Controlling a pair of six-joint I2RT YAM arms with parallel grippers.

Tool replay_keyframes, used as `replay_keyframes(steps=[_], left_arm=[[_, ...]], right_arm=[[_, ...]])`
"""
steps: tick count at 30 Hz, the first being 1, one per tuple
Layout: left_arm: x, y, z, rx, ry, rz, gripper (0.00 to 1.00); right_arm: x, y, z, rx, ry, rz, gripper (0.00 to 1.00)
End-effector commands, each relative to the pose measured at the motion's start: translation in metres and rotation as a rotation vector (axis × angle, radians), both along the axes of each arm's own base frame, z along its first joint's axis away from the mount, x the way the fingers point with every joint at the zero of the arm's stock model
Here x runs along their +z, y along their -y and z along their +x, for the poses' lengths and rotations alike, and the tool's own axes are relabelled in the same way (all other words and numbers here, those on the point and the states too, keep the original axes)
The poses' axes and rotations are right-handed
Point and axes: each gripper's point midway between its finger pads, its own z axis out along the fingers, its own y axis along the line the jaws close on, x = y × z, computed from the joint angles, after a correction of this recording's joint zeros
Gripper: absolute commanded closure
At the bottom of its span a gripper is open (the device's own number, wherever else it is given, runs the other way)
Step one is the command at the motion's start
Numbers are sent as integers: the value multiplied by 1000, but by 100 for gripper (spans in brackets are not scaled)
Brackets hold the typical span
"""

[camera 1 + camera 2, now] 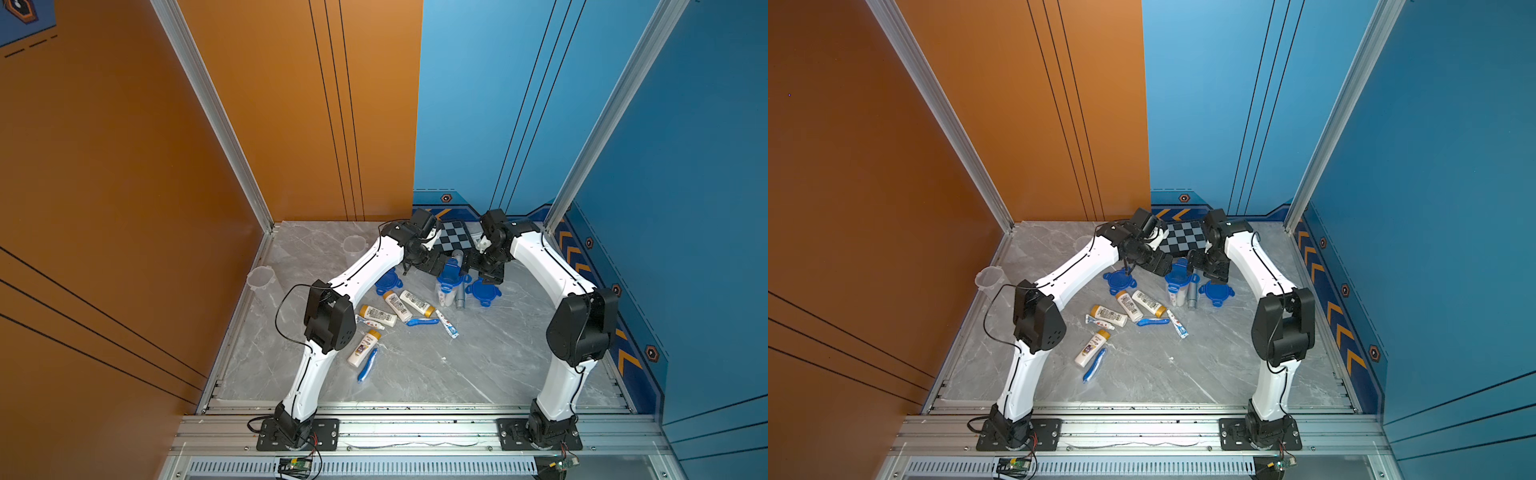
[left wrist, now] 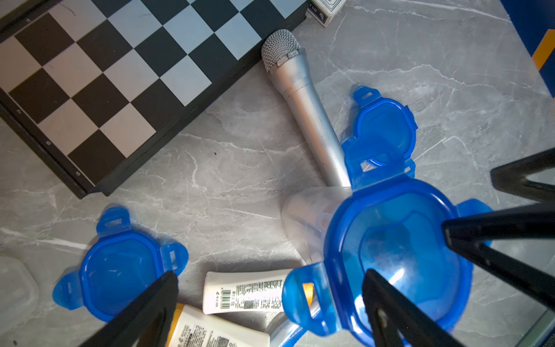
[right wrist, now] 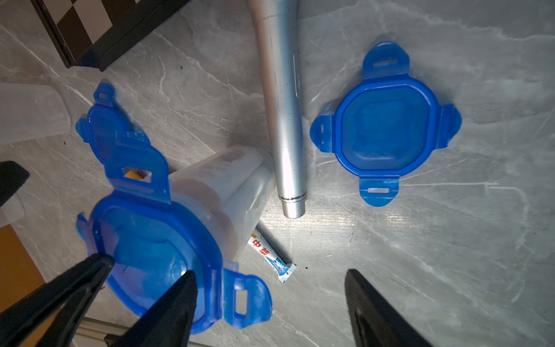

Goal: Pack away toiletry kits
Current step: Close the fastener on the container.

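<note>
Jaws of both arms meet at the far middle of the bench (image 1: 478, 365), over one clear cup (image 1: 444, 296) that stands upright with a blue lid (image 1: 452, 275) on top and white items showing through its wall. The left jaws are spread wide and grasp nothing. In the left wrist view one finger (image 2: 144, 306) crosses the left loose lid (image 2: 120, 270), which lies flat on the bench. The other finger (image 2: 396, 315) lies across the cup's lid, and one of that lid's tabs sits in the gap between them. The right jaws are likewise parted and grasp nothing. In the right wrist view one finger (image 3: 171, 306) overlaps the rim of the cup's lid, the other finger (image 3: 378, 312) hangs over bare bench, and a lid tab juts into the gap. Whether any finger touches the lid cannot be told. A silver microphone (image 3: 282, 105) lies just beside the cup on its right, with the right loose lid (image 3: 384, 126) beyond it. A chessboard (image 1: 455, 237) lies behind them. Nearer the robot lie four white bottles (image 1: 397, 305) with yellow-orange caps, two blue toothbrushes (image 1: 422, 321) and two toothpaste tubes (image 1: 448, 325). One tube reaches to the cup's foot. Two empty cups (image 1: 261, 278) stand well apart on the far left.
</note>
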Motion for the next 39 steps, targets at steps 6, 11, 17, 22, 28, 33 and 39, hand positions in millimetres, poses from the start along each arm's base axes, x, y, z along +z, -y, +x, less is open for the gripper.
replay_keyframes(steps=[6,11,17,22,28,33,39], left_arm=[[-19,-3,-17,-22,-22,94,4],[-5,-8,-13,17,-12,65,4],[39,-2,-10,77,17,-37,6],[35,11,-19,32,20,-25,19],[36,15,-18,22,15,-44,37],[29,18,-23,11,-16,-49,40],[21,18,-23,13,-42,-51,41]], right_arm=[[-11,6,3,28,-24,-53,25],[5,6,11,37,23,-74,23],[52,5,13,65,103,-159,21],[56,-7,-6,77,79,-168,26],[40,-16,-20,79,27,-149,39],[28,-23,-22,72,4,-118,46],[15,-29,-16,64,-7,-79,49]])
